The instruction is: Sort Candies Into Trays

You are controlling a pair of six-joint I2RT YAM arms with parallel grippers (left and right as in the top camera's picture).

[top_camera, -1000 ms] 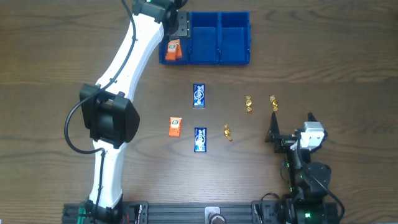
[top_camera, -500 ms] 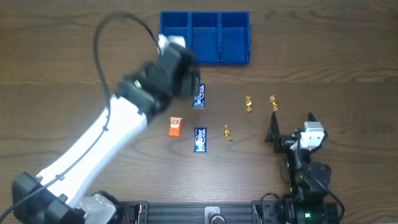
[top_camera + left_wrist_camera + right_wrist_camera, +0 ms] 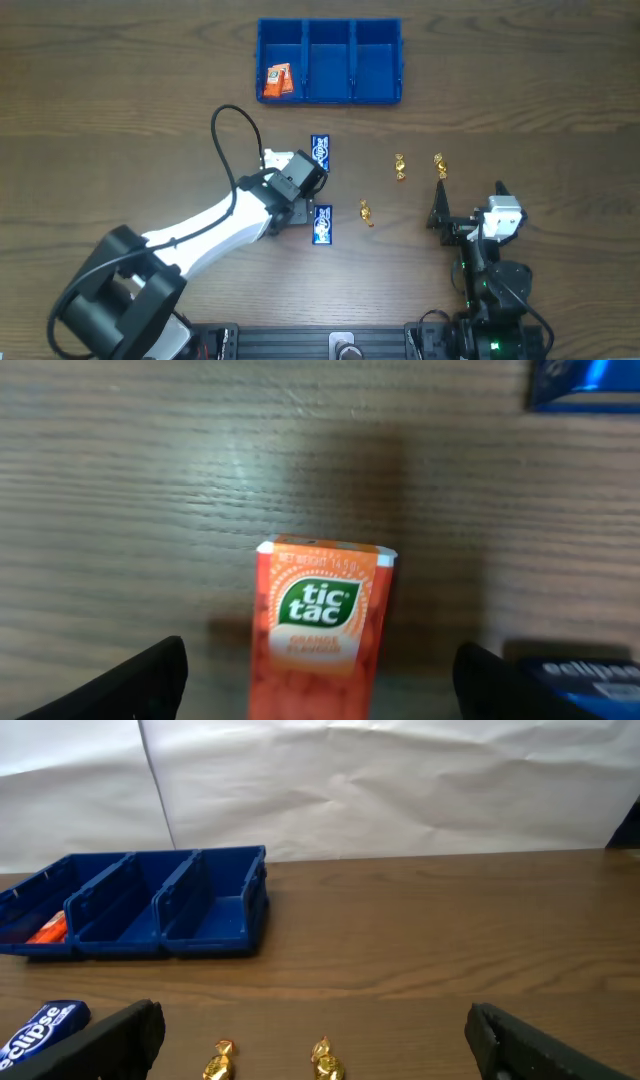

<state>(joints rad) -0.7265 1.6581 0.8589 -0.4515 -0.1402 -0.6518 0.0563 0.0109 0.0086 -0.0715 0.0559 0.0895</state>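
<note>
Mints in an orange box [image 3: 320,630] lay flat on the wooden surface [image 3: 120,480], between the fingers of the left gripper [image 3: 320,678]. That gripper stood wide open, with bare wood showing on either side of the box, so its fingers were apart from it. One blue gum pack [image 3: 322,224] lay just beside the left gripper, on the side toward the right arm. A second blue gum pack [image 3: 320,152] lay farther from the arms' bases, near the left wrist. To the right of the packs lay loose sweets: one gold candy [image 3: 366,212] near the first pack, and another gold candy [image 3: 400,166] and a third gold candy [image 3: 439,163] side by side farther up the surface.

Well apart from all of these, at the far side of the surface, stood the blue tray [image 3: 330,101], with three compartments in a row. Two more orange boxes [image 3: 277,82] sat in its left compartment.

The right gripper [image 3: 320,1055] hung near its own base at the right, fingers spread wide and gripping nothing. It faced the tray across the surface, with two of the gold candies just in front of it.
</note>
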